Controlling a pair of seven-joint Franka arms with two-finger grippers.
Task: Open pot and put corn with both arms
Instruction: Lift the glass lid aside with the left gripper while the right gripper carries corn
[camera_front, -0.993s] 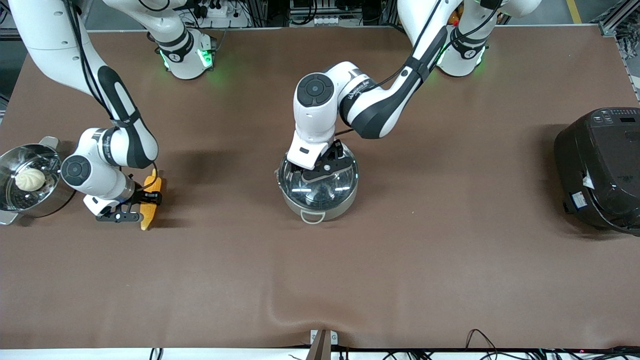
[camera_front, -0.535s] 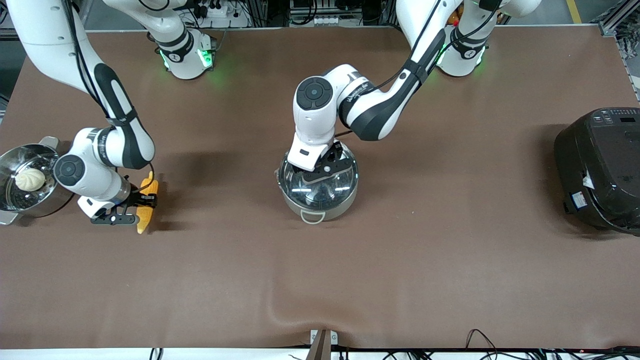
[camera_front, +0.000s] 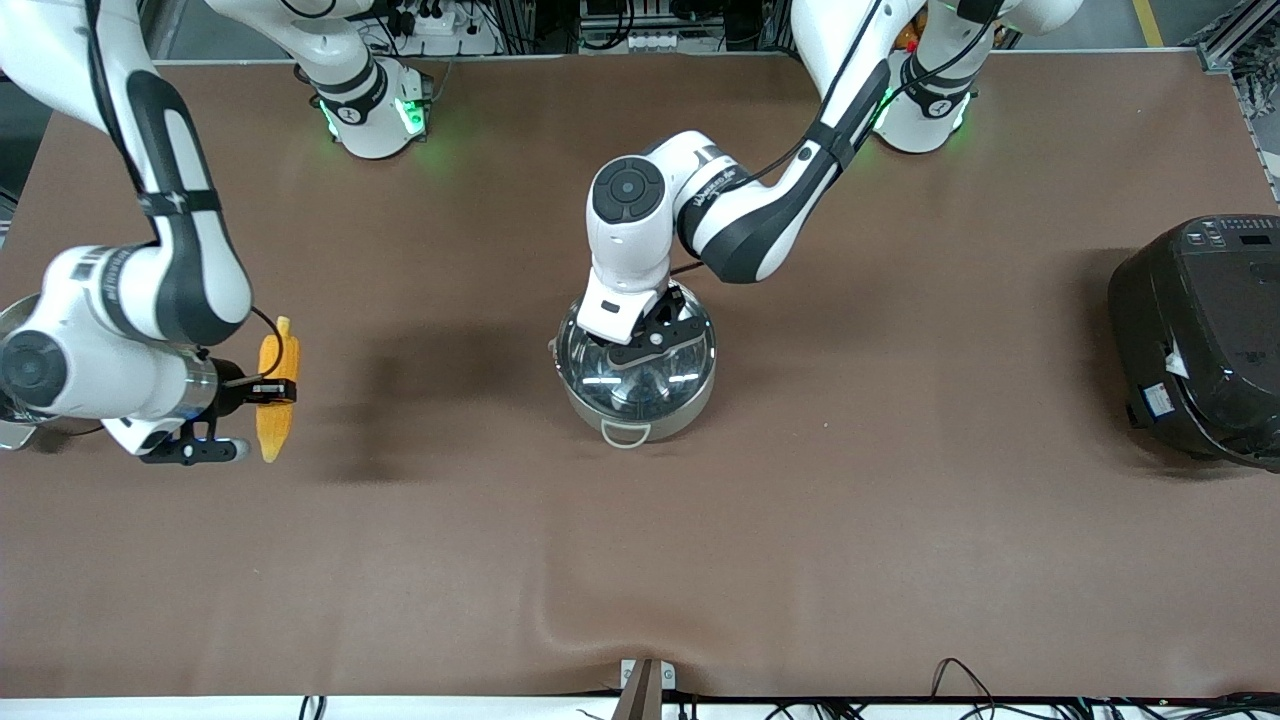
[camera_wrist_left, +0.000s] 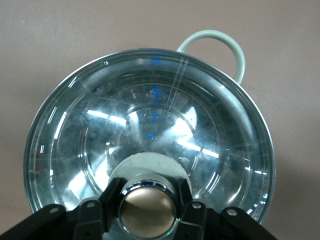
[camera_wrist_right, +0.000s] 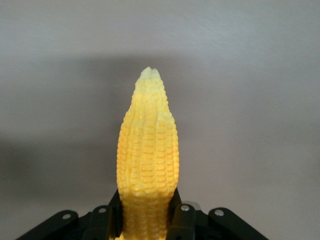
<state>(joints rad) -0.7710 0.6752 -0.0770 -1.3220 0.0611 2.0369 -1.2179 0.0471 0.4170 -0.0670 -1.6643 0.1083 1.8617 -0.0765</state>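
The steel pot stands mid-table with its glass lid on it. My left gripper is down on the lid and shut on its copper-coloured knob, one finger on each side; the lid fills the left wrist view. My right gripper is shut on the yellow corn cob and holds it in the air over the right arm's end of the table. In the right wrist view the cob stands out from between the fingers, tip pointing away.
A large black cooker sits at the left arm's end of the table. The steel steamer pot at the right arm's end is almost wholly hidden under my right arm. The pot's loop handle points toward the front camera.
My right gripper has lifted the corn off the table and carried it up and slightly toward the right arm's end. My left gripper has stayed on the lid knob.
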